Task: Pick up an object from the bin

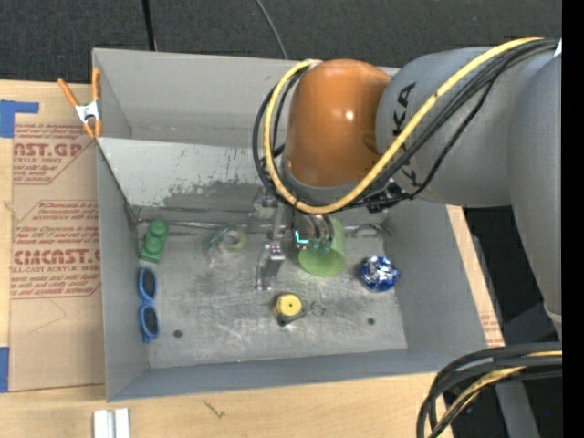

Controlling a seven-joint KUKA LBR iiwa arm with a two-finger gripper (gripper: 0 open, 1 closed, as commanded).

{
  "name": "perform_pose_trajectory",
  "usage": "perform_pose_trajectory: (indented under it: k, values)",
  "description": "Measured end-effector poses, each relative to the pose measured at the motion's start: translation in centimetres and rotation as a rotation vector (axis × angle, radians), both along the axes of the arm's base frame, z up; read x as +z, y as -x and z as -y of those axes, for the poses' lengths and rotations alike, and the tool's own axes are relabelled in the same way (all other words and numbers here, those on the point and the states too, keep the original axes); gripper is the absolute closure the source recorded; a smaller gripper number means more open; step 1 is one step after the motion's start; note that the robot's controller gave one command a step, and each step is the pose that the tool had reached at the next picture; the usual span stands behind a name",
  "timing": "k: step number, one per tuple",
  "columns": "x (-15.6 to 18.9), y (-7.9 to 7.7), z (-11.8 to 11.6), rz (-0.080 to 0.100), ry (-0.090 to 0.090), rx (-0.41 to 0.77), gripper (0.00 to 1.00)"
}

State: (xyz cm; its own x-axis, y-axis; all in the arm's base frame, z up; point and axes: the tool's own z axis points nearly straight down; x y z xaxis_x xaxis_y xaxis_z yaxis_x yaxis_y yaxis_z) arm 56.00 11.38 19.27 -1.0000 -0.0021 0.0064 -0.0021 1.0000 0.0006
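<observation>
Grey sheet-metal bin seen from above: steep sloped walls, and a flat floor scuffed and scratched pale. Arm enters from the right, and its orange domed wrist cover hangs over the far middle of the floor. Pincer sits low beneath the cover, close to the far wall. I cannot tell how far open it is, nor whether it has hold of anything. Just beside it, to the right as I look, is a light green plastic piece with a round flared base, its top hidden by the wrist. Whether the two touch is not clear. Near that, toward the right wall, lies a blue-and-white patterned ball. On the near side of the pincer lies a small yellow disc with a dark centre. To its left is a pale ring-like thing, hard to make out. By the left wall are a green blocky piece and, nearer me, blue toy sunglasses, both well apart from the pincer. Open floor runs along the near edge and between the left-hand things and the centre.
</observation>
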Motion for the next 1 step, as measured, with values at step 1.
perform_pose_trajectory:
  k: [1]
  values:
    - [10.3,-0.62,-2.3,0.019,-0.003,0.037,0.0]
